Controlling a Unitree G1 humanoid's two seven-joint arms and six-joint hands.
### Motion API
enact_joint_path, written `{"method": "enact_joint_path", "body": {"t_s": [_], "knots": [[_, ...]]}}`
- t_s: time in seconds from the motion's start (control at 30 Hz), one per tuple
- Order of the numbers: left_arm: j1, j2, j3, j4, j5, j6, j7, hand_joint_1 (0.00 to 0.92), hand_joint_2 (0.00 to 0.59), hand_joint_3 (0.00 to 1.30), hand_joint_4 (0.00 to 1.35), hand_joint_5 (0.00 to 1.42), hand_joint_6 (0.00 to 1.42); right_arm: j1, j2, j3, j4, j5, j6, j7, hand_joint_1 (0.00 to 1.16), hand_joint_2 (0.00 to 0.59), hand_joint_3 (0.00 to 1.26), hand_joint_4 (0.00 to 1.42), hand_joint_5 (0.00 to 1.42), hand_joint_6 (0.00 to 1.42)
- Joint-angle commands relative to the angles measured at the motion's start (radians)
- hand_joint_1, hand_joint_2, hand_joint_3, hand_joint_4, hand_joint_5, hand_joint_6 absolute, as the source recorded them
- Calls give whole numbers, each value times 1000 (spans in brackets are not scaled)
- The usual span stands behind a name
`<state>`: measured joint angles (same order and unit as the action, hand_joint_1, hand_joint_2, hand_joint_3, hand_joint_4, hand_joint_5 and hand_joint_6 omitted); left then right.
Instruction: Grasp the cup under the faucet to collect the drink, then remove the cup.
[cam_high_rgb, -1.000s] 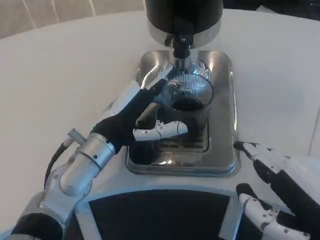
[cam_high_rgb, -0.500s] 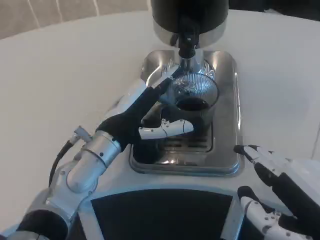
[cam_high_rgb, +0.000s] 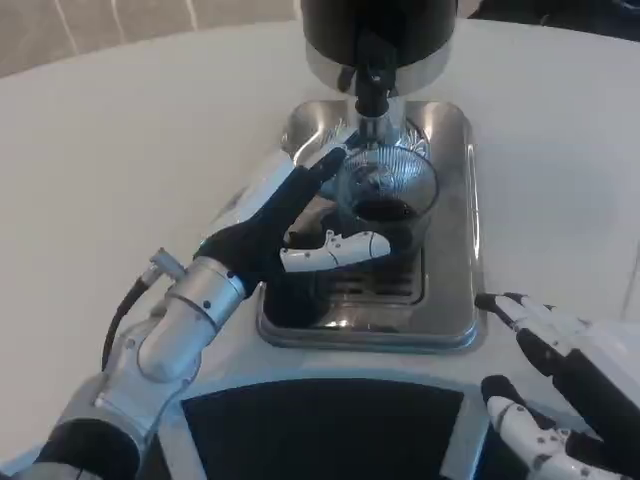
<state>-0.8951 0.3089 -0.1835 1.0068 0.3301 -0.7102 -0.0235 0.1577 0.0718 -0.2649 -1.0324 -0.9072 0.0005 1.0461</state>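
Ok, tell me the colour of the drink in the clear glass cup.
Dark brown, nearly black drink, seen in the head view.

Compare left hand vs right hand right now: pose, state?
The left hand reaches over the shiny steel drip tray, fingers wrapped around the clear glass cup of dark drink; the right hand hovers off to the right of the tray near the table's near edge, fingers apart, holding nothing. Both have white-and-black fingers.

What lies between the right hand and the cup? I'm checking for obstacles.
In the head view, only the drip tray's steel rim and bare white table separate the right hand from the cup.
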Motion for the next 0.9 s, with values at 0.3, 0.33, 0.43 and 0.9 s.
{"method": "enact_joint_path", "body": {"t_s": [0.3,0.33,0.43,0.9], "knots": [[16,0,-19,-28,46,5,15,390,88,101,70,181,313,14,89,-13,-15,15,0,0,30,532,44,0,0,0],[17,1,-24,-29,56,11,23,390,88,101,70,181,314,13,87,-16,-15,17,1,0,29,532,44,0,0,0],[18,2,-34,-32,70,23,39,390,88,104,70,180,315,8,85,-22,-15,21,5,2,25,529,44,0,0,0],[21,-5,-56,-48,93,86,83,390,88,181,172,259,317,25,87,-14,-15,18,26,-7,28,528,50,0,0,0]]}}
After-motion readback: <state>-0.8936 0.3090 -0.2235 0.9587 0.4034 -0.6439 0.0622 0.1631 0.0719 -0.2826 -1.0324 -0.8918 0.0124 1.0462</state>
